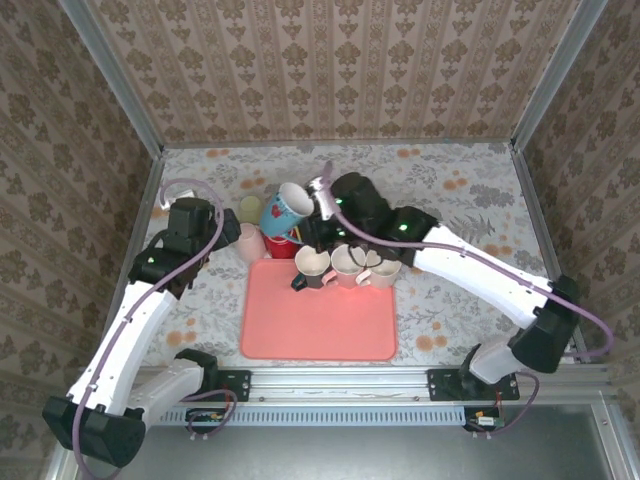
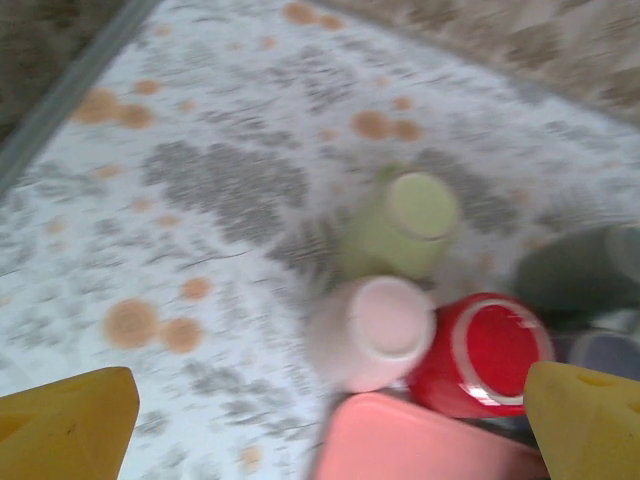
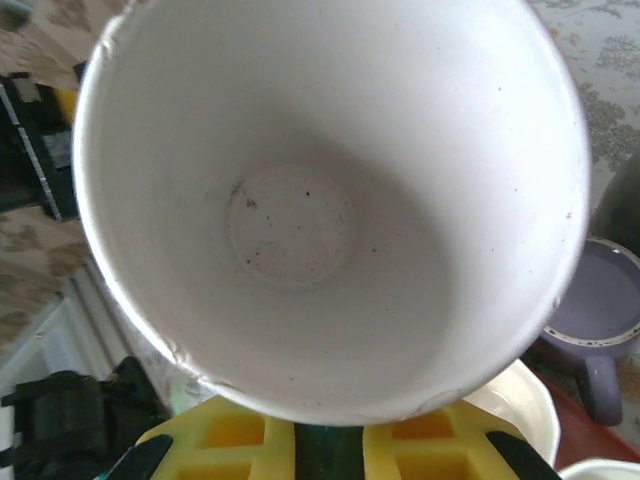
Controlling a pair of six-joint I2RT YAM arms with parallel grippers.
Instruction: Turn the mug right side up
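currently, the table [image 1: 460,190], covered in a pale cloth printed with grey and orange flowers, carries a flat rectangular salmon-pink plastic tray [image 1: 320,325] at its near middle. the two white arms reach in from the near edge, one on each side of the tray.

the right gripper [image 3: 328,445] is clamped on the blue ceramic mug with a white interior [image 1: 280,212]. its yellow fingers [image 3: 235,440] press at the rim. the mug is lifted off the table and tilted, just beyond the far left corner of the tray, above the cluster of mugs there. in the right wrist view its mouth faces the camera, and the round white bottom of the interior [image 3: 290,225] shows.

the left gripper [image 2: 325,435] has its jaws spread wide and grips nothing. its yellow fingertips [image 2: 65,425] sit at the two lower corners of the left wrist view.

ahead of it stand three mugs close together:
- a pale green mug [image 2: 405,225], base up;
- a pale pink mug [image 2: 372,332], base up, touching the green one;
- a glossy red mug [image 2: 480,355], just beside the pink one, at the tray corner.

along the far edge of the tray stand a dark mug [image 1: 313,270] and two light pink mugs [image 1: 348,265], mouths up. a grey-purple mug with a handle [image 3: 600,300] shows base up beside the held mug.
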